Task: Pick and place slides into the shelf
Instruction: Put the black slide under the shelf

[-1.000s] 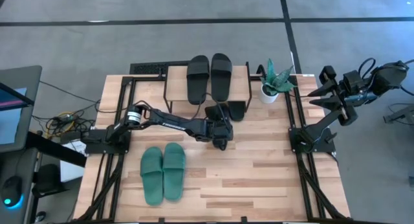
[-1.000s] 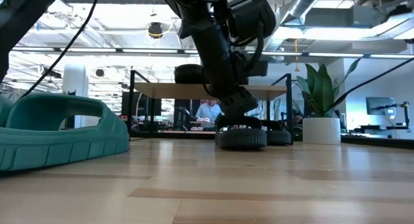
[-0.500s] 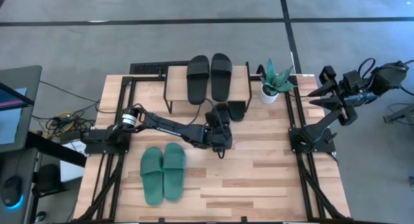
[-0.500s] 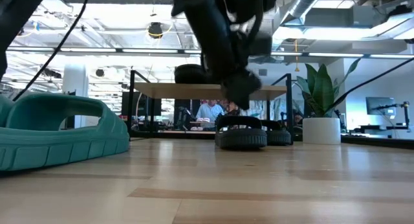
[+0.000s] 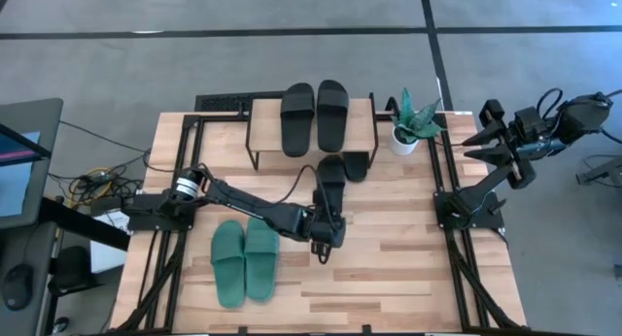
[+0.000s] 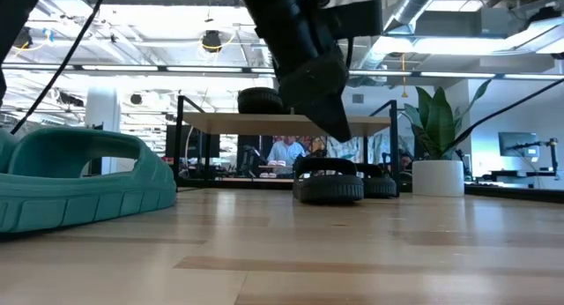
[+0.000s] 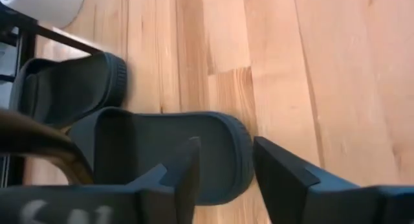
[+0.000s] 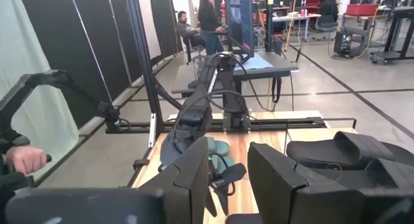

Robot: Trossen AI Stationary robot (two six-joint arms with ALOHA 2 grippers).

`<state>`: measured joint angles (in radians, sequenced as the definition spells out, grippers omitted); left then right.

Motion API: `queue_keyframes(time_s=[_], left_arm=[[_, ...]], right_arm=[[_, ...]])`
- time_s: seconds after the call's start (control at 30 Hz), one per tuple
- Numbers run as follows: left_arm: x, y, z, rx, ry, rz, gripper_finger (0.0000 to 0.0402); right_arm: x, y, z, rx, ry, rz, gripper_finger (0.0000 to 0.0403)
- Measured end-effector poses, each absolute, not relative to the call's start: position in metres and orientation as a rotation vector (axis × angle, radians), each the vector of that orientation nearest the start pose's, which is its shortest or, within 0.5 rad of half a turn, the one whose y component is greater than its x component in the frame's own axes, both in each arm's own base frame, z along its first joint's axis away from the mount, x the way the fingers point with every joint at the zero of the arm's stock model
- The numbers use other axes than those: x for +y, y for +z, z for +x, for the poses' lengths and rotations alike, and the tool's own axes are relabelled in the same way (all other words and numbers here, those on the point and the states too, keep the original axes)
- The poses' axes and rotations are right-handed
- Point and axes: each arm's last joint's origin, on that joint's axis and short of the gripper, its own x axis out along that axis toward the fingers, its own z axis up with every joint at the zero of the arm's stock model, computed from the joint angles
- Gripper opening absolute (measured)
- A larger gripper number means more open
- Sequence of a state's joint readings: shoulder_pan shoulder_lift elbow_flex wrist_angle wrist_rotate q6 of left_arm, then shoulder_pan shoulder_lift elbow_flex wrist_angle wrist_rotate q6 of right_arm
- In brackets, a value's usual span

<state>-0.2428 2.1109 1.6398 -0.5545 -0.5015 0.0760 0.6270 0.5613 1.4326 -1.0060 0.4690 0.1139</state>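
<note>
Black rubber shows at the lower left of my left wrist view — one slide [image 7: 165, 153] lies flat on the counter [image 5: 408, 258] just ahead of my left gripper [image 7: 223, 169], its rounded end showing in the gap between my fingers [image 7: 184, 169], which stand apart with nothing held between them. In the high view my left gripper [image 5: 326, 241] hangs over the counter's middle, and that black slide [image 5: 331, 173] lies toward twelve o'clock of it, with its partner [image 5: 356, 165] just beside it toward one o'clock, partly under the shelf's near edge. The shelf [image 5: 267, 122] stands at the counter's twelve o'clock edge, carrying another black pair [image 5: 315, 115] side by side on its light wood top. The green pair [image 5: 245, 259] lies together at about eight o'clock on the counter, beside my left arm. A small potted plant [image 5: 412, 122] stands at two o'clock, just off the shelf's end. My right gripper [image 5: 476, 142] waits raised off the counter's three o'clock side — its fingers [image 8: 194, 179] part-way apart and empty.
</note>
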Motion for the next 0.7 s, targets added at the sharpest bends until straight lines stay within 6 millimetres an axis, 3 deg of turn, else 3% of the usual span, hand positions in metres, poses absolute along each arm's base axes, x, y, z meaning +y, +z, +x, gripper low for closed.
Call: queue_keyframes(time_s=[0.3, 0.7], left_arm=[[-0.097, 0.19, 0.436, 1.017, 0.126, 0.375, 0.0006], [-0.095, 0.178, 0.437, 1.053, 0.105, 0.337, 0.0]], right_arm=[[-0.01, 0.457, 0.009, 0.128, 0.15, 0.049, 0.0098], [-0.01, 0.457, 0.009, 0.128, 0.15, 0.051, 0.0098]])
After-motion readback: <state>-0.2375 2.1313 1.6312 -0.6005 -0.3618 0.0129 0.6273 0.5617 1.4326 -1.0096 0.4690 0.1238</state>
